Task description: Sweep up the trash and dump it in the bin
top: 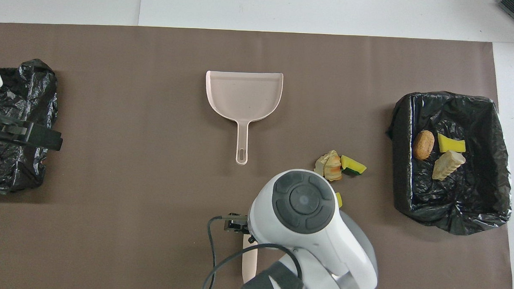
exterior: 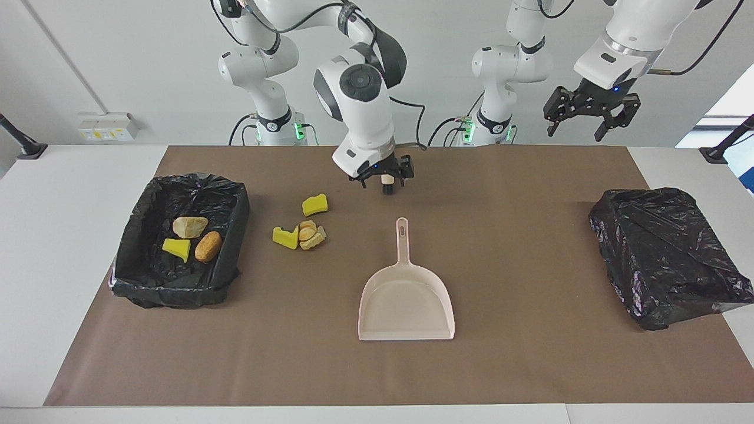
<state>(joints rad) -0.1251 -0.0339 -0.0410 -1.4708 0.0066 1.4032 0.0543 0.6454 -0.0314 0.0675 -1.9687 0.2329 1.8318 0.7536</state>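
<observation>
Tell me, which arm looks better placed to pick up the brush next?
Right, probably: the right end effector, open, hangs directly over the brush handle. The left end effector waits, open, high over its own end of the table.

We see the dustpan (exterior: 406, 300) mid-surface (exterior: 530, 365), its handle pointing toward the robots. Three trash pieces (exterior: 299, 234) lie between it and the bin (exterior: 136, 247) at the right arm's end; three more (exterior: 191, 237) sit in the bin. A bag (exterior: 665, 253) lies at the left arm's end.
</observation>
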